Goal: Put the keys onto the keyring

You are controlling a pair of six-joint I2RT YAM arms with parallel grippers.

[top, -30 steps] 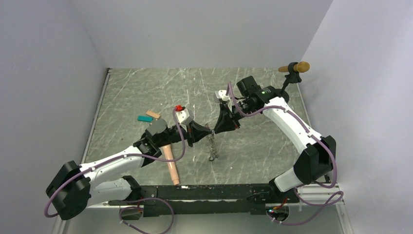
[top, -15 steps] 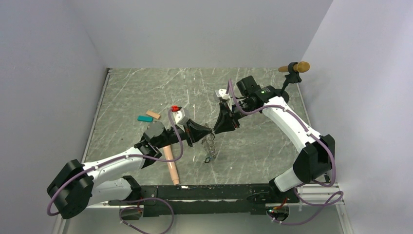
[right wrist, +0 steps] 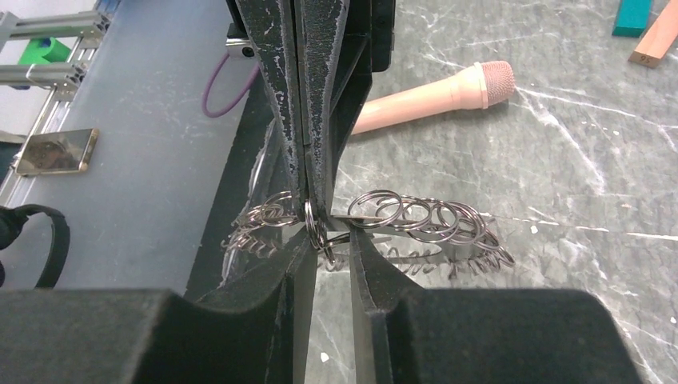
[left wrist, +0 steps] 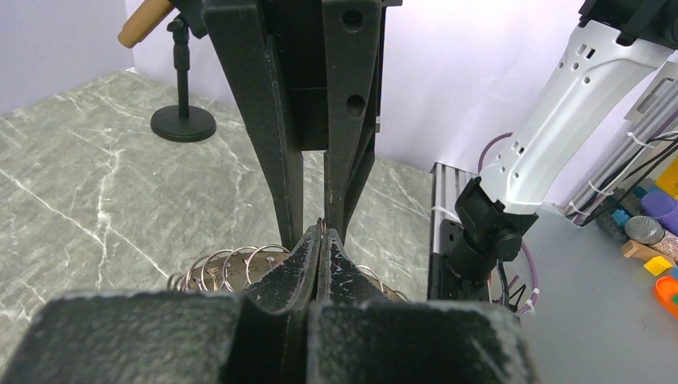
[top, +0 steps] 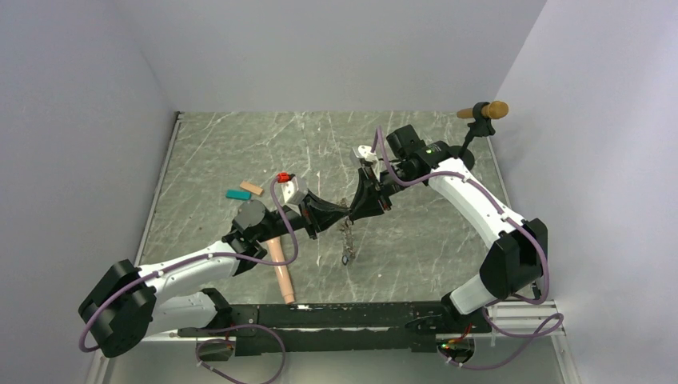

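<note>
1. The step in hand looks like readying the keyring (right wrist: 404,214), which is held up over the tabletop (right wrist: 560,160) where the two claws meet. No keys can be made out.
2. The left claw (right wrist: 308,196) is clenched on one loop. The right claw (right wrist: 334,244) stands slightly parted around a neighbouring loop.
3. The next move probably calls for a firm pinch on a single loop.
4. The keyring is a stiff, flat strip with thin, silvery loops along it, held out level.

A strip-like keyring (top: 347,240) with overlapping silvery wire rings hangs above the middle of the grey marbled table (top: 224,152), one of its rings pinched in the closed tips of the left gripper (top: 348,214), the stiff strip reaching out toward the near side.
</note>
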